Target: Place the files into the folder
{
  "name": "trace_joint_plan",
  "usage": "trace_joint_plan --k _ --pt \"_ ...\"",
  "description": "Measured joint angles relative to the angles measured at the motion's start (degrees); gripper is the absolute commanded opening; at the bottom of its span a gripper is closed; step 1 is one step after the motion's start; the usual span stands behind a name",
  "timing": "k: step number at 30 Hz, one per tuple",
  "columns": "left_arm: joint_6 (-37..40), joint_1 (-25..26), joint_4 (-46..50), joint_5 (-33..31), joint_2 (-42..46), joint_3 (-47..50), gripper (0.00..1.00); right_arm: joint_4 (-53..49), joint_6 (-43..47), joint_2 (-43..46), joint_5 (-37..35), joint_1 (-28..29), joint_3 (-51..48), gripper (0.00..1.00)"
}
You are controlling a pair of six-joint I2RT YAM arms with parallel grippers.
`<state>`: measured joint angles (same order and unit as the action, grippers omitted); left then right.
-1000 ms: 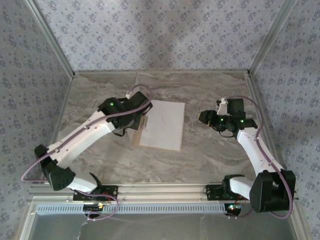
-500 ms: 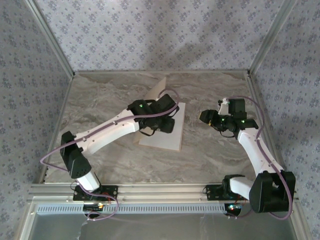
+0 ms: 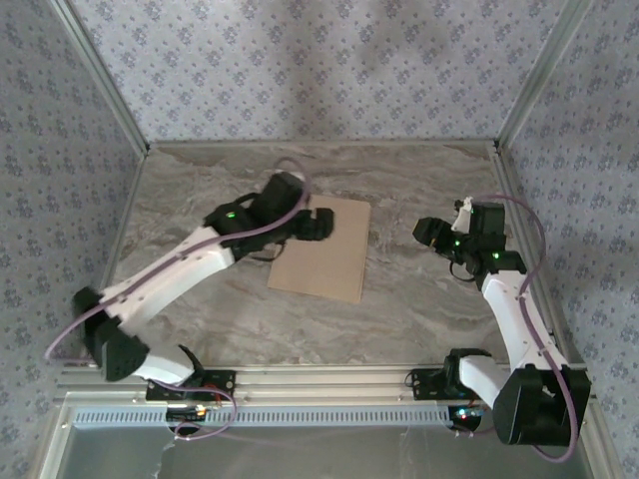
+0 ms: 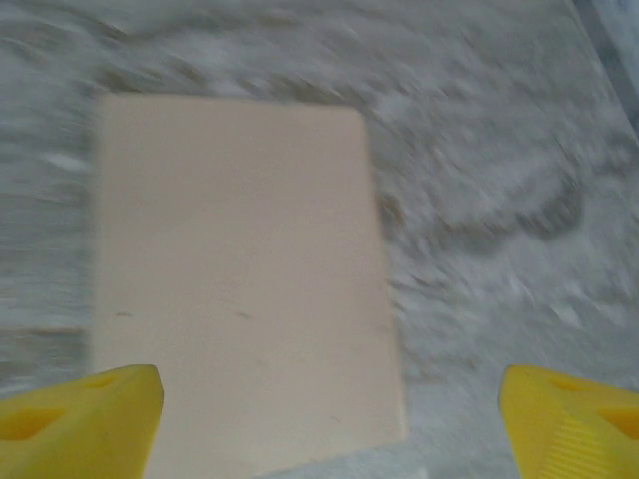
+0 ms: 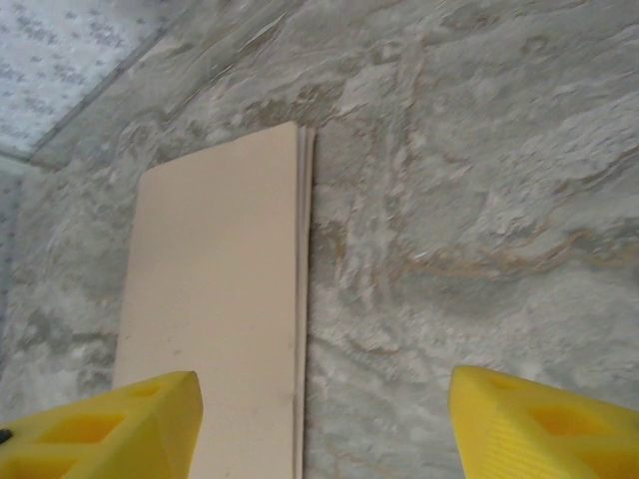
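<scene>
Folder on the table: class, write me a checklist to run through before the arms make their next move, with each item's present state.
1. Folder closed, lying flat on the table: ok.
2. Sheets fully inside: cannot tell, the cover hides them.
3. Left pincer open, holding nothing: ok.
4. Right pincer open, apart from the folder: ok.

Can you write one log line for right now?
folder: shut, flat on table | left gripper: open, over folder | right gripper: open, beside folder
</scene>
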<state>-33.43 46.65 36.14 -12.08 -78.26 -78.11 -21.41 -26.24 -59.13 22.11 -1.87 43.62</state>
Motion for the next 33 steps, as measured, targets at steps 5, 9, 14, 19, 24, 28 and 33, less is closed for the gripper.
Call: trace_joint_plan --k 5,9,14,19,24,28,33 --pt "3.8 -11.0 -10.8 -9.8 16.3 18.1 1.0 3.7 2.8 -0.2 -8.5 -0.3 -2.1 1.0" --pt "7.1 -22.1 -18.6 -13.6 24.5 32.9 1.0 13.1 6.1 -1.1 -14.8 -0.5 -7.2 1.0" --pt "16.3 -30.9 -32.0 -15.2 28.0 49.7 1.0 25.2 12.5 -3.8 -20.4 -0.6 -16.2 1.0" --pt "21.0 -40.2 -39.9 -12.2 26.1 56.6 1.0 40.3 16.3 -10.4 -24.4 -0.8 -21.1 1.0" --pt "21.9 -47.0 -51.2 -5.7 19.6 59.8 1.0 48.1 19.1 -18.4 -24.5 -0.7 -21.2 1.0" --pt "23.3 -47.5 -59.6 -2.1 10.6 60.4 1.0 55.4 22.4 -19.5 -24.5 -0.6 -21.6 1.0" --pt "25.9 -47.7 -69.8 1.8 2.0 59.8 1.0 68.3 23.8 -26.2 -22.6 -1.9 -23.3 1.0"
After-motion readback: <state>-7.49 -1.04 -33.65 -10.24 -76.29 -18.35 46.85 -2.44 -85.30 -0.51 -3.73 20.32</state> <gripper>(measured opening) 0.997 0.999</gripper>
